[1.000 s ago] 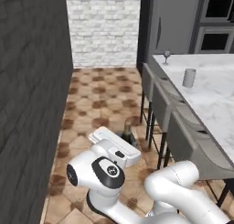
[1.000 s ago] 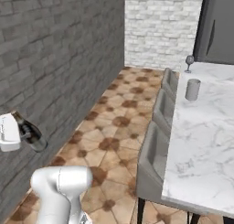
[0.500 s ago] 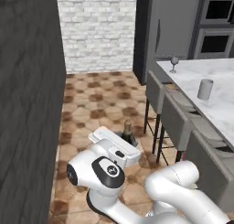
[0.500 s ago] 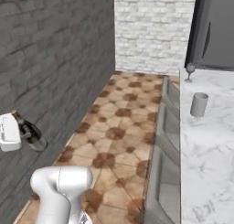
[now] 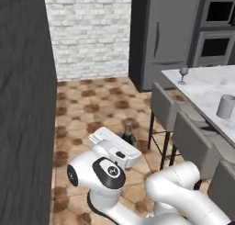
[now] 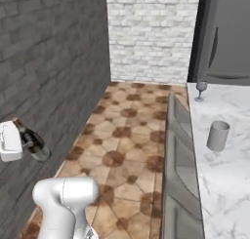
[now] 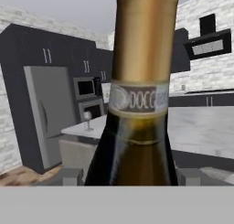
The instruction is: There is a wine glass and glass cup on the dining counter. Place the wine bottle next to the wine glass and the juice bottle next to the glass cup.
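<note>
My gripper (image 5: 125, 139) (image 6: 20, 143) is shut on the wine bottle (image 5: 129, 135) (image 6: 32, 141), a dark bottle carried low over the tiled floor. In the hand view the wine bottle's gold-topped neck (image 7: 141, 81) rises right in front of the camera. The wine glass (image 5: 183, 74) (image 6: 201, 89) (image 7: 87, 120) stands at the far corner of the dining counter (image 5: 202, 86) (image 6: 229, 184). The glass cup (image 5: 225, 106) (image 6: 218, 135), a grey tumbler, stands on the marble nearer to me. The juice bottle is out of view.
Grey chairs (image 5: 163, 107) (image 6: 178, 135) line the counter's near side. A dark wall (image 5: 23, 104) (image 6: 49, 62) runs close on the left. A grey fridge (image 5: 165, 36) (image 6: 227, 38) and wall ovens (image 5: 215, 31) stand at the back beside a white brick wall (image 5: 92, 31).
The whole scene has shifted as the base drove: the counter, wine glass and glass cup now sit closer. The wine bottle stays in my gripper at the same place beside the arm.
</note>
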